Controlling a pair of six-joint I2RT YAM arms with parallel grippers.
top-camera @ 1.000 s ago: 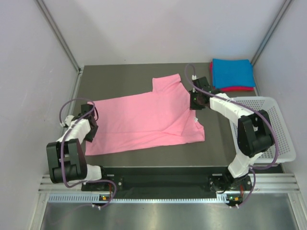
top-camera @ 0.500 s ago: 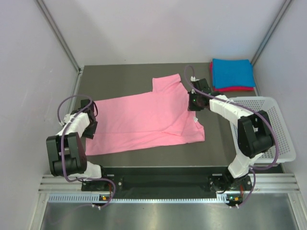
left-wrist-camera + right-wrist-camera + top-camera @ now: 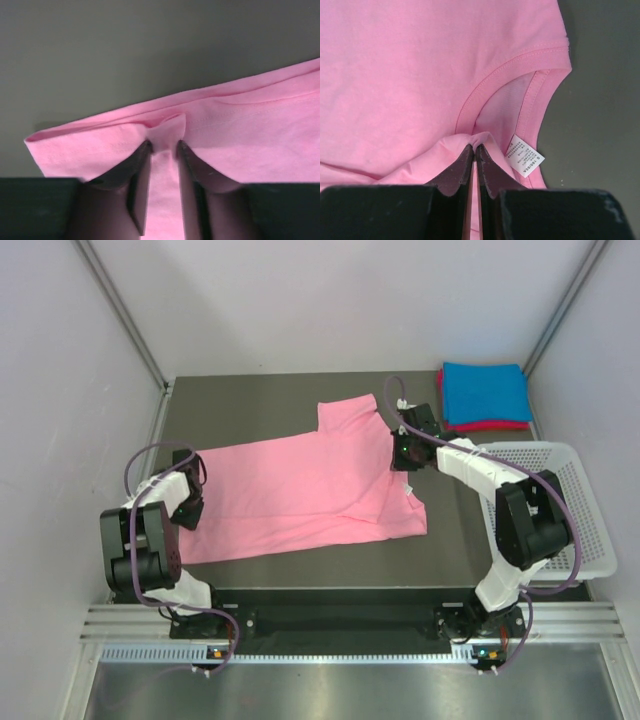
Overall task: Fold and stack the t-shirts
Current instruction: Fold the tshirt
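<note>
Well, both my grippers have hold of the pink t-shirt (image 3: pixel 300 490), which lies partly folded on the table to the left of the white basket (image 3: pixel 560 447). My left gripper (image 3: pixel 162 145) pinches a small tuck of hem at the shirt's end farthest from the basket. My right gripper (image 3: pixel 474 147) is pressed almost together on a ridge of cloth just below the neckline, at the end nearest the basket, with the size label (image 3: pixel 525 162) just beside it. The blue t-shirt (image 3: pixel 485 390) sits folded on the magenta-red t-shirt (image 3: pixel 495 426), just beyond the basket's far side.

The worry is how little cloth each pinch holds. I judge the left may have only the top layer, so a lift could peel the layers apart. If either bite slips while I carry the fold across, the shirt will sag and land crooked. Pulling the ends apart unevenly would twist it.
</note>
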